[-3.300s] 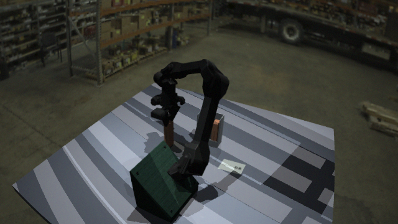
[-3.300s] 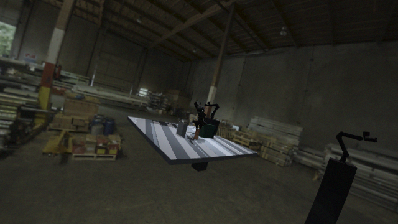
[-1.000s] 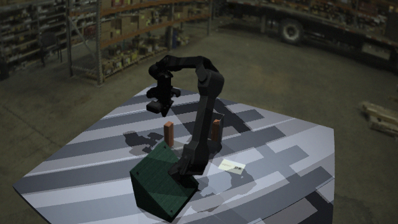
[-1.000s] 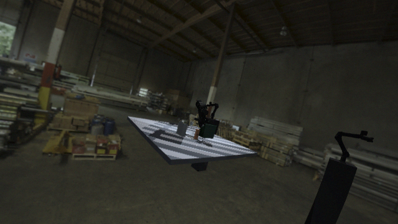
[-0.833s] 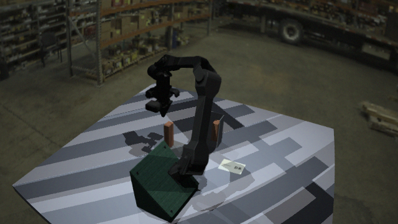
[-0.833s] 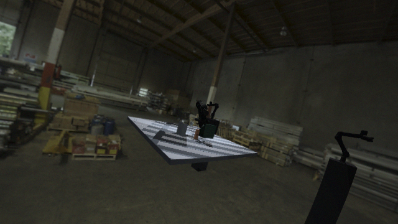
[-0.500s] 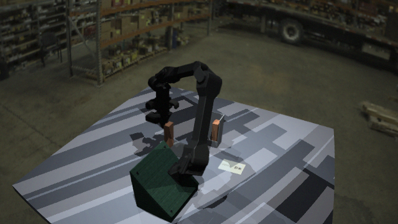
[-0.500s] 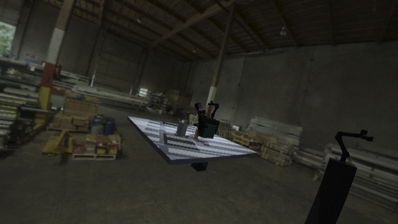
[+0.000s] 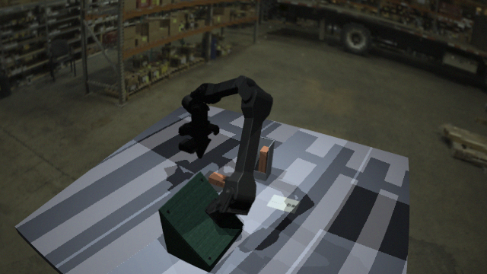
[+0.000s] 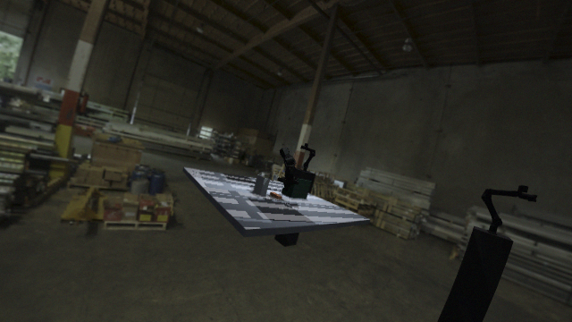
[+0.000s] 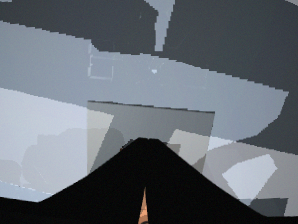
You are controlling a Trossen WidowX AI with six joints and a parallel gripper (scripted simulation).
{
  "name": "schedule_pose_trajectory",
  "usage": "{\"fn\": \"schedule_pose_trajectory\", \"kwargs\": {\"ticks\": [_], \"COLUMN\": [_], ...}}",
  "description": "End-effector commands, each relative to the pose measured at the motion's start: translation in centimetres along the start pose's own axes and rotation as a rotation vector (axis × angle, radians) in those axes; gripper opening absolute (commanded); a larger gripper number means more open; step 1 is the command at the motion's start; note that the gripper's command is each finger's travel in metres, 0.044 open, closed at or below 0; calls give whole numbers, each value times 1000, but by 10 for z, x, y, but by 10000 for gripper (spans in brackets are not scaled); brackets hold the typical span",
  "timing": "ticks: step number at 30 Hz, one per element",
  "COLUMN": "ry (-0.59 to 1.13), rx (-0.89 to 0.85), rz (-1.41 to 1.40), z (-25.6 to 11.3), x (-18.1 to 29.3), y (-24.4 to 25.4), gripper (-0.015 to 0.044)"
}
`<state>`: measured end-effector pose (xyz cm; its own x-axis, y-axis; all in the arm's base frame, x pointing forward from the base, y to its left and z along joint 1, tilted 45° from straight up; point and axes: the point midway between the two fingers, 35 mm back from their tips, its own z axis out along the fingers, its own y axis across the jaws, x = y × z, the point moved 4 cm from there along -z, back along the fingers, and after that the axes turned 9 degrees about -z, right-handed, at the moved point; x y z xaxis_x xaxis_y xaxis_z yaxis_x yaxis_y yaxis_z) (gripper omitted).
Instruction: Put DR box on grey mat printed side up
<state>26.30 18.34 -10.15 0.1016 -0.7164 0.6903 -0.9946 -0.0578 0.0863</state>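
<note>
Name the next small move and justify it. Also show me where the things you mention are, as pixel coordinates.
Probably raise the hand [image 9: 198, 151] [image 11: 147, 148] slightly: it is shut and, in the wrist view, hides nearly all of the orange box [image 9: 217, 179] [image 10: 275, 195] [image 11: 144, 212] lying down, so its code side cannot be checked.

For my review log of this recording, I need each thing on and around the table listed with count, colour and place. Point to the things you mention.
table [image 9: 114, 183] [image 10: 223, 203]: one, grey and white patterned, centre
orange box [image 9: 217, 178] [image 10: 275, 195]: one, lying beside the green wedge
orange box [image 9: 263, 160]: one, upright in the bin
bin [image 9: 270, 161] [image 10: 261, 184]: one, grey, behind the arm's upright link in the top view
card marked DR [image 9: 278, 204]: one, pale, near the arm's foot
green wedge [image 9: 186, 209] [image 10: 300, 188]: one, by the arm's foot
arm [image 9: 249, 144]: one, black
gripper [image 9: 195, 150]: one, black, raised, shut on nothing
</note>
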Motion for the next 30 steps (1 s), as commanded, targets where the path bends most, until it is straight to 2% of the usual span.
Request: {"fn": "schedule_pose_trajectory", "kwargs": {"ticks": [1,4,12,30], "ry": [-1,-10,-118,-117], "rx": [0,20,232,214], "rz": [1,2,13,20], "z": [0,-6,-57,-57], "x": [0,3,40,38], "y": [0,1,21,18], "gripper": [0,0,0,0]}}
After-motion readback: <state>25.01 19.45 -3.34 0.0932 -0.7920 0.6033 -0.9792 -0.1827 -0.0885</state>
